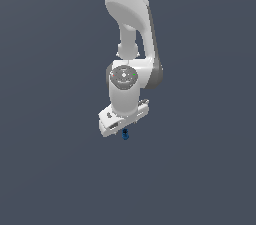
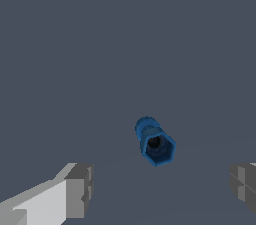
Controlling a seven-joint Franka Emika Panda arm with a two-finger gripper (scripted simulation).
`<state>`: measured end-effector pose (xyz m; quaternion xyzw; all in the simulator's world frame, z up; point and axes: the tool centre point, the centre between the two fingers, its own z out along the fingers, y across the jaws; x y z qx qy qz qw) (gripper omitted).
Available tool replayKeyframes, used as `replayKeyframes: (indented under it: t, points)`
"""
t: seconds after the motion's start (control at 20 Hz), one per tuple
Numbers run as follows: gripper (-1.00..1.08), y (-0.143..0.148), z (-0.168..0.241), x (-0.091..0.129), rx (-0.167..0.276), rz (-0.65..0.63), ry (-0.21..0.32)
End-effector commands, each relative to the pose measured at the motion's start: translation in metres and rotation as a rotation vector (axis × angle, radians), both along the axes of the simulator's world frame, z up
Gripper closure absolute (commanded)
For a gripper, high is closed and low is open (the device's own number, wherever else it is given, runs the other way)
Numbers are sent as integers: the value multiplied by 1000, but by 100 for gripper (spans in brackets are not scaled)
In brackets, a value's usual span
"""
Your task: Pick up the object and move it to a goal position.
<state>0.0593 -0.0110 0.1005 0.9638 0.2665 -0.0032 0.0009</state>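
Note:
The object [image 2: 154, 142] is a tiny blue lump with a dark, blackish hole at its near end. In the wrist view it lies on the grey floor between my two grey fingertips [image 2: 80, 190], which stand wide apart and do not touch it. My gripper [image 2: 162, 189] is open and empty. In the exterior view the object [image 1: 125, 134] shows just under the white hand of the arm, and the gripper [image 1: 121, 130] points down at it. The fingers are mostly hidden by the hand there.
The plain grey floor [image 1: 200, 169] fills both views. The white arm [image 1: 127, 29] comes down from the top of the exterior view. No other objects or marker show.

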Motion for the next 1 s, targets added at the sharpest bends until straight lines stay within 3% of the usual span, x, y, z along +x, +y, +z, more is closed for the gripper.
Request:
replayKeyframes:
  t: [0.0, 0.55, 0.95]
  points:
    - [-92, 0, -4, 3, 2, 32, -3]
    - [-92, -1, -11, 6, 3, 60, -5]
    - [-92, -1, -48, 5, 4, 64, -5]
